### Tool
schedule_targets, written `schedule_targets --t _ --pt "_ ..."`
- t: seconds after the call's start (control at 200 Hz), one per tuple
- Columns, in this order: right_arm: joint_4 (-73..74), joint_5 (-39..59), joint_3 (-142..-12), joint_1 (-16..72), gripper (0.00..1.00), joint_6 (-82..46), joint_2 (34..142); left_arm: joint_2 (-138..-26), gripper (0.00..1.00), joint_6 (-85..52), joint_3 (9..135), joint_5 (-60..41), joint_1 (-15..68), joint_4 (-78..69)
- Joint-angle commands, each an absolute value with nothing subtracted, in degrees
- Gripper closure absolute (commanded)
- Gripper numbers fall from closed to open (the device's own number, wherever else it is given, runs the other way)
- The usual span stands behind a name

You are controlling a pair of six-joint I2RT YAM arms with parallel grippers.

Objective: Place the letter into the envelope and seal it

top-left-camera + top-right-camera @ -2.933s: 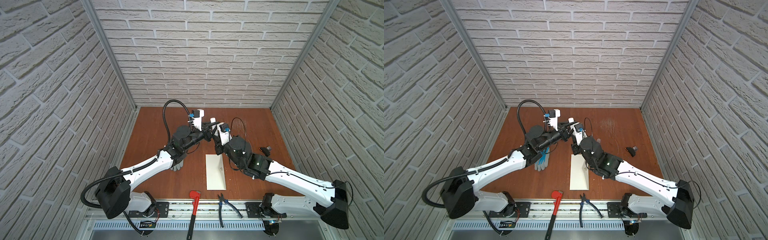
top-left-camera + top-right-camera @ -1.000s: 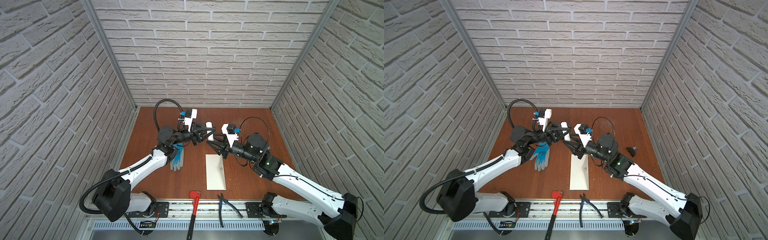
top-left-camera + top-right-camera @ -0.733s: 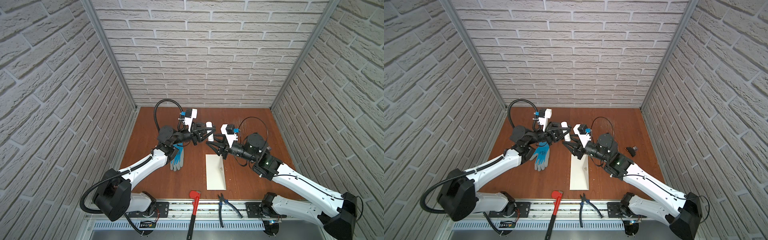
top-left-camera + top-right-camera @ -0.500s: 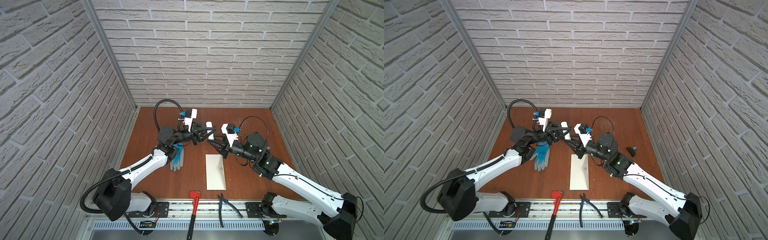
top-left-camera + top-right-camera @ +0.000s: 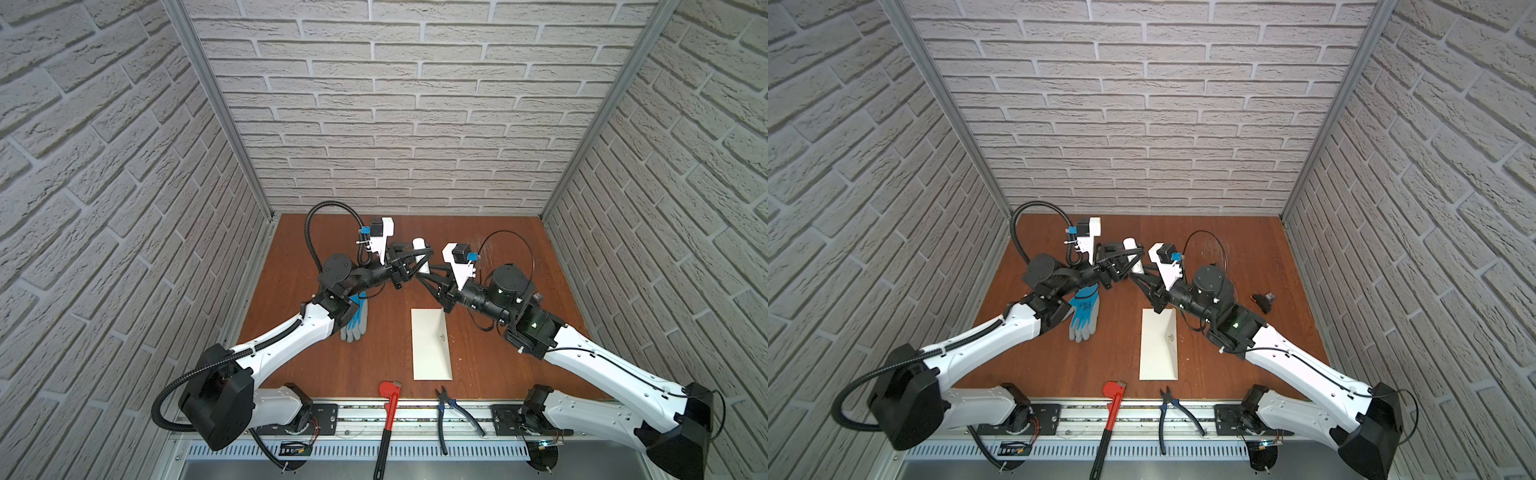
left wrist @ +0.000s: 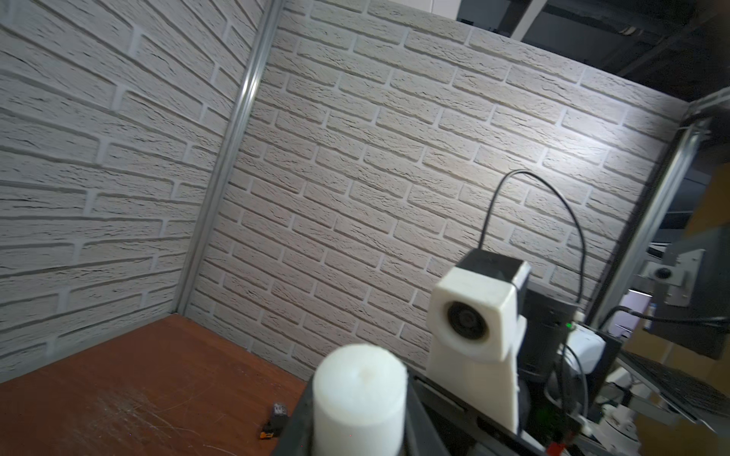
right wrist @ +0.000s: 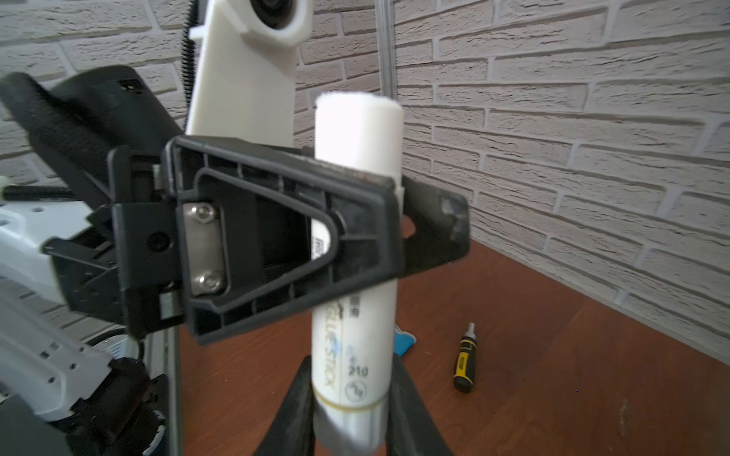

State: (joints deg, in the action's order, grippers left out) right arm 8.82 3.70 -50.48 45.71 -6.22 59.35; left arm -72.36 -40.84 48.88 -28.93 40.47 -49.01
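Fingers of the left gripper point(image 5: 422, 257) and right gripper point(image 5: 426, 275) both clench the glue stick point(image 5: 419, 243) in mid-air; the envelope point(image 5: 430, 345) lies flat on the worktop point(image 5: 498, 232) just nearer, looking light and floppy, so best pinched at its flap edge

obstacles: glove point(image 5: 355, 326), wrench point(image 5: 389, 409), pliers point(image 5: 444, 403) | free: table point(image 5: 386, 332) between glove, envelope point(image 5: 430, 345)

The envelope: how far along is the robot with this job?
No letter is in view, so it may already be inside the envelope, lying on the table. In hand: the left gripper and right gripper both clamp a glue stick. Left: gluing and sealing it.
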Motion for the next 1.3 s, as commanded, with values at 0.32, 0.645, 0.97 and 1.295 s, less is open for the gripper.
schedule_targets --t 0.32,0.645,0.97,1.295 --pt "23.70 -37.15 -55.72 65.34 0.94 11.67 65.40 -77.42 1.00 -31.66 51.56 -1.37 47.17 -40.43" --pt "22.98 -41.53 -54.27 68.55 0.65 13.60 65.74 -76.20 1.00 -30.59 51.84 -0.26 46.43 -39.62" --pt "8.15 -29.25 -48.43 61.21 0.42 5.01 54.58 -69.75 1.00 -35.45 51.30 -23.50 35.06 -38.93" --pt "6.79 1.91 -48.99 48.60 0.45 -1.65 53.61 -74.52 1.00 -51.44 49.15 -43.45 30.16 -61.51"
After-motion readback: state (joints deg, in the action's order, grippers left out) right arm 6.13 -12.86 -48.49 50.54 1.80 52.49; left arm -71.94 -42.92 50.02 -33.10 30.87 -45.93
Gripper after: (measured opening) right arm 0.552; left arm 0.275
